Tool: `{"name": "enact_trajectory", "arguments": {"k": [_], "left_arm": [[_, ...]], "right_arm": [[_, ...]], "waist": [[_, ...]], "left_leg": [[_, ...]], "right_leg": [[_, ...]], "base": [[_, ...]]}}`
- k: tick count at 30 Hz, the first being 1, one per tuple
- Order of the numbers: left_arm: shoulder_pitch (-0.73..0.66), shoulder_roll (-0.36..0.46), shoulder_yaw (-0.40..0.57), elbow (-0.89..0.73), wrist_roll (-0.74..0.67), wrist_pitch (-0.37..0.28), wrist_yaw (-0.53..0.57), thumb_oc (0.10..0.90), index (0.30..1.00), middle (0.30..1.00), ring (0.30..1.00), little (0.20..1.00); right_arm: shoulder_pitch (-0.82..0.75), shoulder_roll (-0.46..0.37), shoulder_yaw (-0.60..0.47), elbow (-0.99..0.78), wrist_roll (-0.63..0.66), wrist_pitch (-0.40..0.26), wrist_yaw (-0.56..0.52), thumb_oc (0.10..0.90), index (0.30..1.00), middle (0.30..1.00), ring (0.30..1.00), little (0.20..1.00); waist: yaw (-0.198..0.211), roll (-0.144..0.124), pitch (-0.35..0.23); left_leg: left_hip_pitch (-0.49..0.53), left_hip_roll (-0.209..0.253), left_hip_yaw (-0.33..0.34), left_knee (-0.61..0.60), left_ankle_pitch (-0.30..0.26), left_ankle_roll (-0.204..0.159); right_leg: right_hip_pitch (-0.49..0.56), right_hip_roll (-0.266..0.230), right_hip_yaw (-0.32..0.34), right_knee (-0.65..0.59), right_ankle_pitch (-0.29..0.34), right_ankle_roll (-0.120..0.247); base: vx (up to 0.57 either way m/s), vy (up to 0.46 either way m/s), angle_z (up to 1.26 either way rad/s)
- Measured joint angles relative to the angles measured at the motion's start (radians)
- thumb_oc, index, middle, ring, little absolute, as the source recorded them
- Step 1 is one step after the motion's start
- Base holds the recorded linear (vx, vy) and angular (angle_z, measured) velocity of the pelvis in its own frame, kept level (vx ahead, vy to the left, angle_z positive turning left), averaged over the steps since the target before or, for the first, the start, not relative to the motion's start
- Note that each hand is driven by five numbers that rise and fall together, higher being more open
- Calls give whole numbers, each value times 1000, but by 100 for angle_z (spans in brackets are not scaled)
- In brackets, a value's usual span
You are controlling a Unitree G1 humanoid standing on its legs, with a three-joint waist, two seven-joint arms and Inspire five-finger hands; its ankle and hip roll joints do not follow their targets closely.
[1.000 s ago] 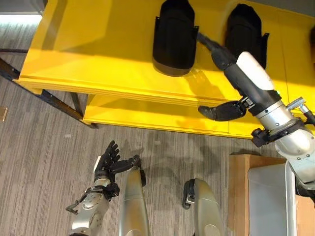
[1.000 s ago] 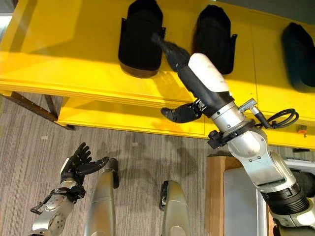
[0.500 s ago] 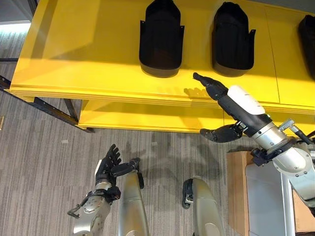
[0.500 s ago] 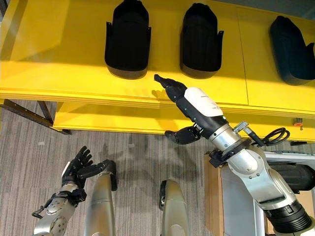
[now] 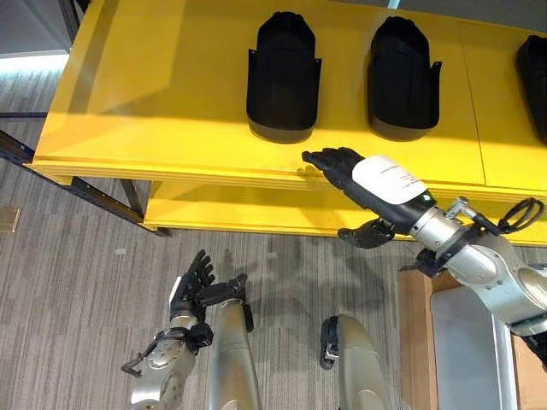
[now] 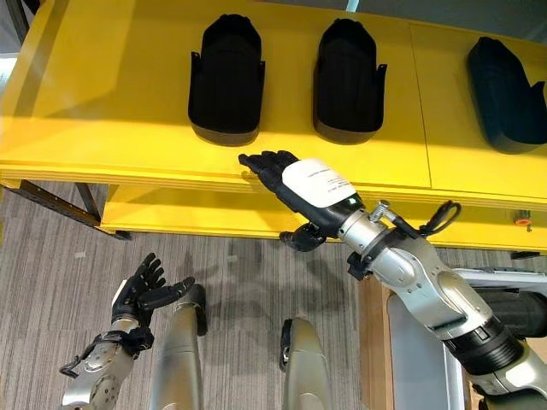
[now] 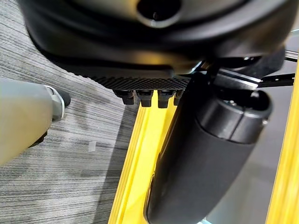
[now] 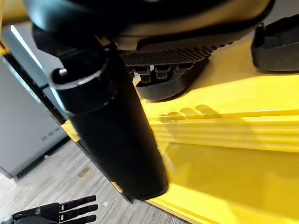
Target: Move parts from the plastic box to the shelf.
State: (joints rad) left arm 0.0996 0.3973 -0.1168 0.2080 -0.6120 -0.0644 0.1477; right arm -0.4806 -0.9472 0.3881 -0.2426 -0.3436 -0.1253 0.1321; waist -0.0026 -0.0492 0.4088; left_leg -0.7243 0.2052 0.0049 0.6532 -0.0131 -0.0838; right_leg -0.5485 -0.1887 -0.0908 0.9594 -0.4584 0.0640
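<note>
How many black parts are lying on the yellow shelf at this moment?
3. One black part lies toward the left of the yellow shelf, a second beside it in the middle, a third at the right edge. More may lie outside the view.

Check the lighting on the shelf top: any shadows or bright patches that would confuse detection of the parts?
Left eye view: a bright sunlit band crosses the yellow shelf in front of the black parts, the back half in shade. Right eye view: the right hand throws a finger shadow on the shelf edge. Right wrist view: the same finger shadows show on the lit edge; the thumb is a dark close mass.
</note>
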Motion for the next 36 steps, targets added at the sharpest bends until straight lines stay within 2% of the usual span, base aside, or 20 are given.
{"name": "enact_trajectory", "arguments": {"k": [5,10,16,29,36], "left_arm": [[-5,0,-5,-4,0,-1,0,900,1000,1000,1000,1000],[-6,1,-8,-3,-1,-1,0,900,1000,1000,1000,1000],[-5,2,-7,-3,-1,-1,0,900,1000,1000,1000,1000],[1,3,-8,-3,-1,-1,1,900,1000,1000,1000,1000],[1,4,-7,-2,-1,-1,2,900,1000,1000,1000,1000]], "right_arm": [[-76,22,46,57,-53,3,0,900,1000,1000,1000,1000],[-155,60,101,123,-88,14,-2,900,1000,1000,1000,1000],[-161,100,112,203,-109,28,-12,900,1000,1000,1000,1000],[-161,198,112,276,-126,68,-44,900,1000,1000,1000,1000],[-177,223,113,303,-126,80,-44,900,1000,1000,1000,1000]], "waist": [[15,-1,-3],[13,-2,-4],[32,-2,-3],[36,-2,-1],[38,-2,0]], "left_leg": [[-1,-5,-4,-8,8,1],[-1,-9,-7,-9,11,1],[-2,-15,-9,-12,15,2],[-10,-17,-11,-9,18,3],[-24,-17,-12,-5,19,-1]], "right_leg": [[1,-3,-7,0,1,-1],[2,-6,-9,1,1,-1],[3,-13,-13,2,1,0],[-4,-14,-17,10,1,0],[-22,-14,-17,21,-2,-4]], "base": [[-4,6,3],[1,1,1],[2,3,3],[0,0,0],[0,0,0]]}}
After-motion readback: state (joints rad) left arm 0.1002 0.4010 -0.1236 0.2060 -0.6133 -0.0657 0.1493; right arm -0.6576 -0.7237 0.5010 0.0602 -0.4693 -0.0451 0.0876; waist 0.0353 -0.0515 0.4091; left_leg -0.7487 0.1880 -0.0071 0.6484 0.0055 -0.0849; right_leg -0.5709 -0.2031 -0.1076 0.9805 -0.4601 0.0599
